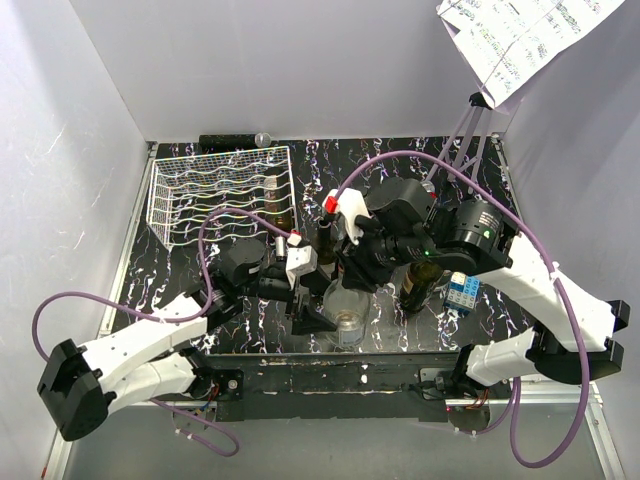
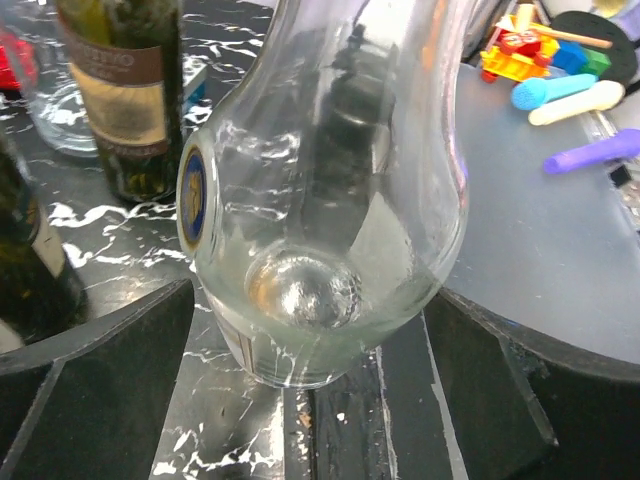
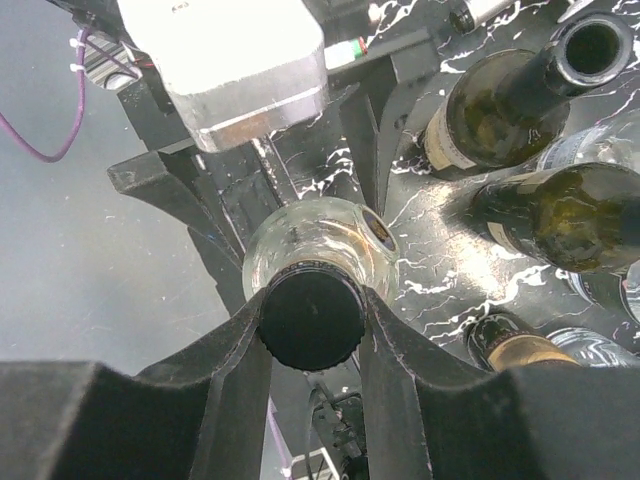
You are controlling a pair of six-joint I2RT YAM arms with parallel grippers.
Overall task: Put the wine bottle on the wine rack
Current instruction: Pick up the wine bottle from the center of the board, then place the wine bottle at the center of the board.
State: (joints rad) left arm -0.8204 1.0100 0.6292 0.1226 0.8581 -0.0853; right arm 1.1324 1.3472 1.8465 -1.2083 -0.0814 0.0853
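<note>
The right gripper [image 3: 312,330] is clenched on the black cap [image 3: 312,310] of the clear wine bottle [image 2: 330,180], which is upright at the near edge of the table [image 1: 165,265]; the left gripper [image 2: 310,340] brackets its body, pressing or not I cannot tell; the wine rack [image 1: 222,195] lies well apart, back left

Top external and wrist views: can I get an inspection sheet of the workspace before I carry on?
Surface: black marbled table.
Job's things: white wine rack back left; clear wine bottle upright, centre front.
Clutter: dark bottles, blue block, coloured toys.
Grippers: right gripper shut on the bottle's cap; left gripper straddles its body, contact unclear.
Cables: purple cables loop over both arms.
Surroundings: white walls, printed sheet hanging top right.
</note>
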